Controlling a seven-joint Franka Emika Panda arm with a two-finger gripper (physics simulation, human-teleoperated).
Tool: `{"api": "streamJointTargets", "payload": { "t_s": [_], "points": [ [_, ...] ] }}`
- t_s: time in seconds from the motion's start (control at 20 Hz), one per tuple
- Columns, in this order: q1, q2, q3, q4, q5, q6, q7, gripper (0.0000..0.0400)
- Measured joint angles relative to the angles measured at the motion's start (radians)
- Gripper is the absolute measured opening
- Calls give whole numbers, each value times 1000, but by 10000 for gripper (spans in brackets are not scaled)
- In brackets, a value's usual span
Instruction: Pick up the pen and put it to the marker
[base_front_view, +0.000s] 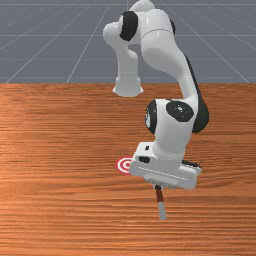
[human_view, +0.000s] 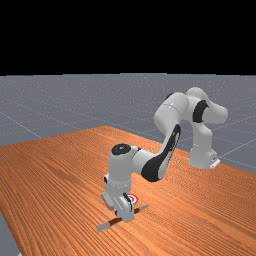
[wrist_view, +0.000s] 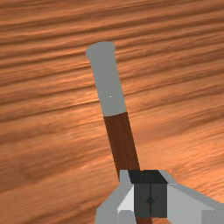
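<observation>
In the far view my gripper (human_view: 128, 218) is low over the middle of the pen (human_view: 103, 227), which shows on both sides of the fingers. The wrist view has the gripper (wrist_view: 150, 199) shut, its dark pads meeting. There the pen (wrist_view: 109, 87), grey at the end and brown farther in, runs beneath the fingers, slightly off the line where they meet. Part of its length is hidden by them. In the front view the pen (base_front_view: 161, 205) juts from under the hand toward the near side. The marker, a red-and-white ring target (base_front_view: 123, 165), is partly covered by the hand.
The wooden table (base_front_view: 60, 150) extends around the hand and pen. The arm's base (human_view: 201, 157) stands at the far view's right, and the forearm reaches from there over the table. In the far view the target (human_view: 133, 199) lies close behind the hand.
</observation>
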Motion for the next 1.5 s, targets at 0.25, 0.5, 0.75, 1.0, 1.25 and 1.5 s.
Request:
{"api": "streamJointTargets", "payload": {
  "t_s": [0.25, 0.5, 0.75, 1.0, 1.25, 1.5],
  "points": [
    [-5, 14, -7, 9, 9, 20, 28, 31],
    [-7, 19, -6, 5, 10, 52, 25, 369],
    [-6, 10, -5, -4, 10, 43, 22, 397],
    [2, -34, -6, -68, 8, 46, 18, 243],
    [-7, -89, 22, -209, -1, 228, -95, 177],
    [-85, -157, 111, -341, 56, 403, -237, 382]
  ]
}}
